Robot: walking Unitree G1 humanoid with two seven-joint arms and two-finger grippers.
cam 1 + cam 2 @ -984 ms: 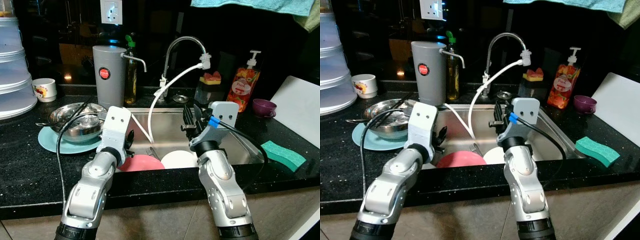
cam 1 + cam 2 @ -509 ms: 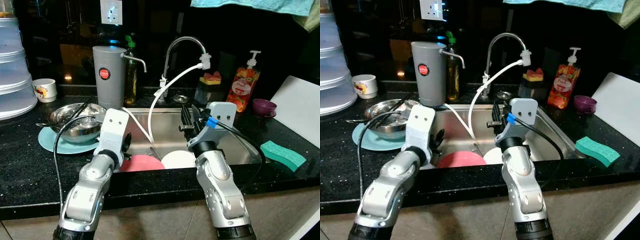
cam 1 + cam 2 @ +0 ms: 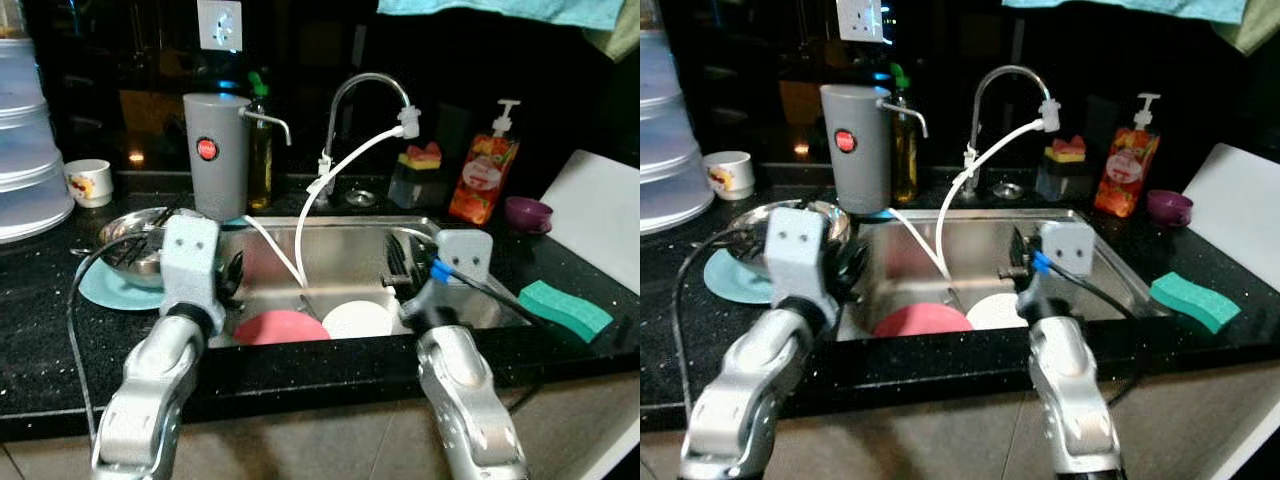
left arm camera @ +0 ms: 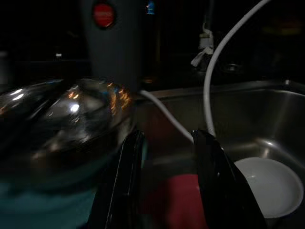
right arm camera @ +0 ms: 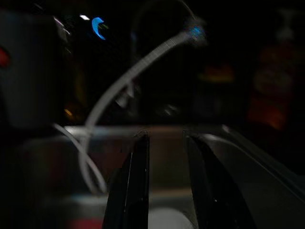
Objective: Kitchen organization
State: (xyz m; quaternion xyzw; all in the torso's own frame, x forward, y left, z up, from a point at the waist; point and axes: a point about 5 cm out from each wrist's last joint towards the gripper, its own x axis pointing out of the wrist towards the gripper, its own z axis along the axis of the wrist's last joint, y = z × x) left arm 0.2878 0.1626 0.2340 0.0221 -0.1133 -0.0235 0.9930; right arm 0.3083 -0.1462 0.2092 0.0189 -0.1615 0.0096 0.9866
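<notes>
Both arms are raised over the front edge of the sink point(image 3: 470, 300), which seems a staging pose for reaching the dishes inside it. The left gripper point(image 4: 167, 176) has its fingers parted around nothing, with the steel bowl point(image 3: 135, 250) at its ten o'clock on the teal plate point(image 3: 100, 290). The right gripper point(image 5: 164, 181) is likewise spread and empty, pointing toward the tap point(image 3: 365, 95) at its twelve o'clock. The likely work pieces, a pink plate point(image 3: 280, 327) and a white plate point(image 3: 358, 320), lie touching side by side on the basin floor against the near wall, so a gripper would probably have to drop over the black counter lip to reach them. A white hose point(image 3: 340, 180) hangs from the spout down into the basin between the two arms (something a finger could snag on). There is open room at the back of the basin; at two o'clock stand a soap bottle point(image 3: 480, 180) and a purple cup point(image 3: 527, 213), and a green sponge point(image 3: 565, 308) lies at three o'clock on the counter.
</notes>
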